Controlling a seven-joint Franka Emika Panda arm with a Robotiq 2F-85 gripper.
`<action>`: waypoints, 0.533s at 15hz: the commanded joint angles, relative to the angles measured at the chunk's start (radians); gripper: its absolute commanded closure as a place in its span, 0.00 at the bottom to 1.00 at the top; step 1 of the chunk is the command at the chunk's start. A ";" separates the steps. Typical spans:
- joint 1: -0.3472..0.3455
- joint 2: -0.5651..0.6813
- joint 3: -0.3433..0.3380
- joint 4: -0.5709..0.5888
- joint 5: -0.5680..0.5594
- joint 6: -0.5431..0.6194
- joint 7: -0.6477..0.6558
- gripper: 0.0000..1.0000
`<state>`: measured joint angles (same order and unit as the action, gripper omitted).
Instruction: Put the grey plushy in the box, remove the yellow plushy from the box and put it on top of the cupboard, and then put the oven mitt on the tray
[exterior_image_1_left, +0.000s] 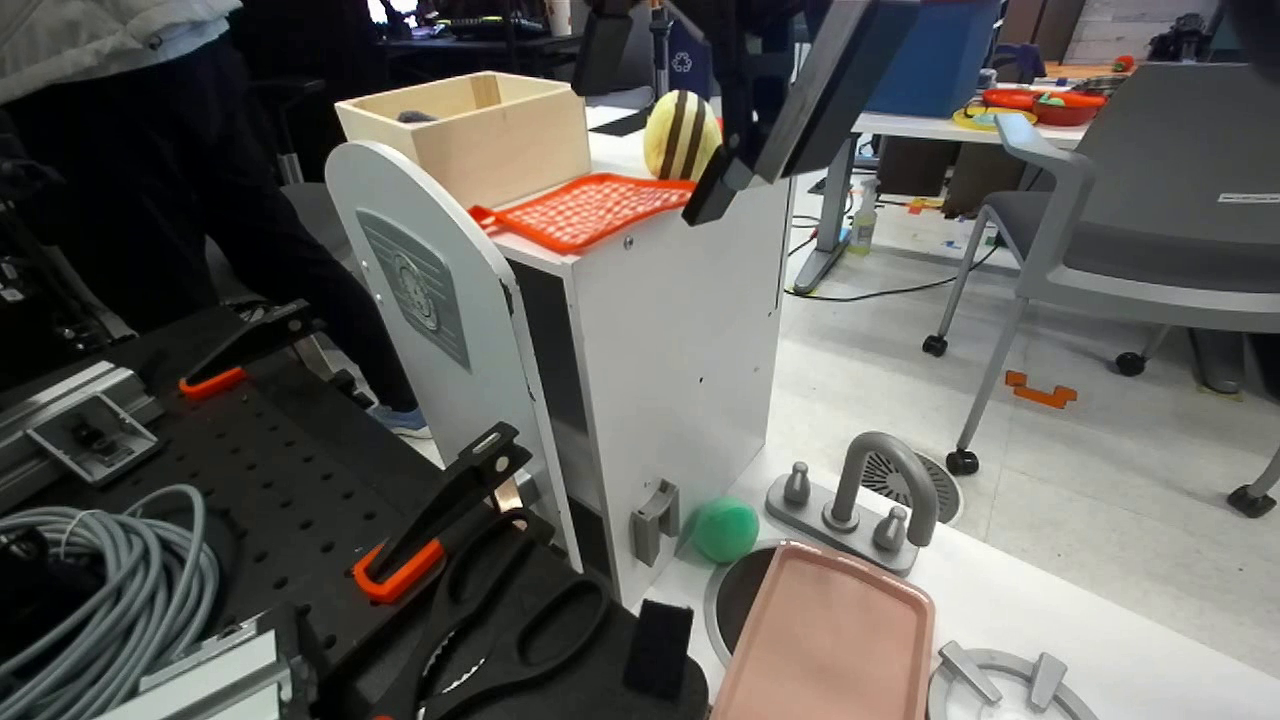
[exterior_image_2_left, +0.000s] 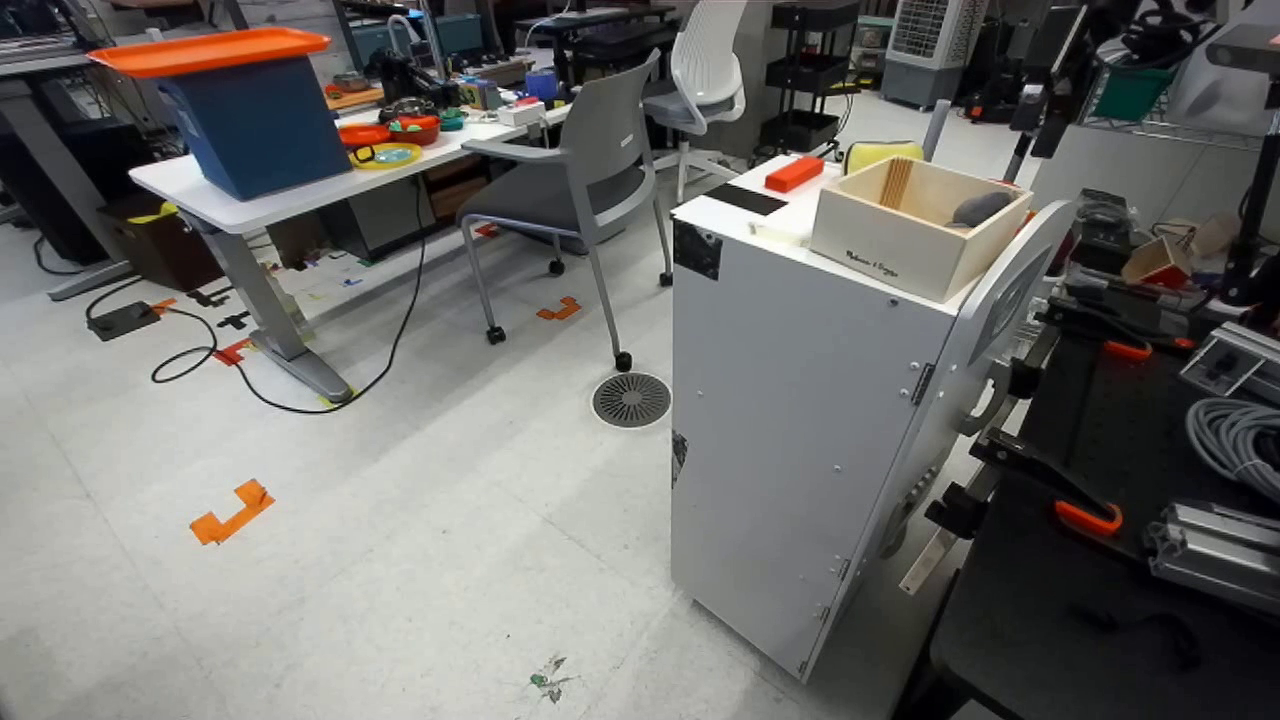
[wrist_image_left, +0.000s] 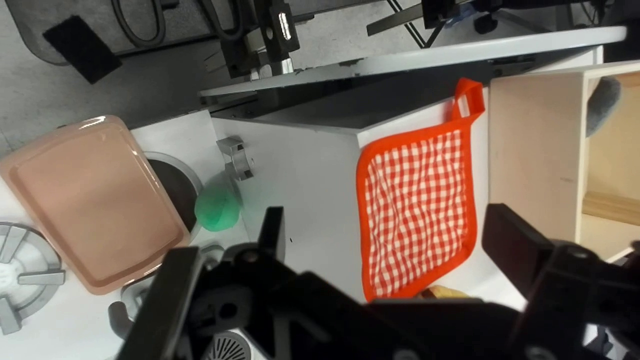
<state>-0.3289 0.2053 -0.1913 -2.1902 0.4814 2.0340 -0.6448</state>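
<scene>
The orange-red checked oven mitt (exterior_image_1_left: 600, 208) lies flat on top of the white cupboard (exterior_image_1_left: 690, 340), at its front edge; the wrist view shows the mitt (wrist_image_left: 417, 200) whole. My gripper (wrist_image_left: 385, 220) is open and empty above it, its fingers closer together than the mitt is wide. It also shows in an exterior view (exterior_image_1_left: 650, 145). The wooden box (exterior_image_1_left: 510, 150) stands beside the mitt with the grey plushy (exterior_image_2_left: 980, 208) inside. The striped yellow plushy (exterior_image_1_left: 682, 140) sits on the cupboard top outside the box, mostly hidden in the wrist view (wrist_image_left: 447, 292). The pink tray (wrist_image_left: 95, 200) lies below, partly over the sink.
The cupboard door (exterior_image_1_left: 440, 290) stands ajar. A green ball (exterior_image_1_left: 726, 530), a grey faucet (exterior_image_1_left: 880, 490) and a stove burner (wrist_image_left: 20, 275) are near the tray. A red block (exterior_image_2_left: 795, 173) lies on the cupboard top. Clamps and scissors (exterior_image_1_left: 520, 620) are on the black table.
</scene>
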 joint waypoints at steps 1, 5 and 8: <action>-0.006 0.046 0.013 0.048 0.025 -0.038 -0.029 0.00; -0.011 0.085 0.029 0.078 0.023 -0.040 -0.021 0.00; -0.012 0.107 0.037 0.095 0.015 -0.037 -0.012 0.00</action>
<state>-0.3284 0.2843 -0.1656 -2.1366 0.4820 2.0325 -0.6468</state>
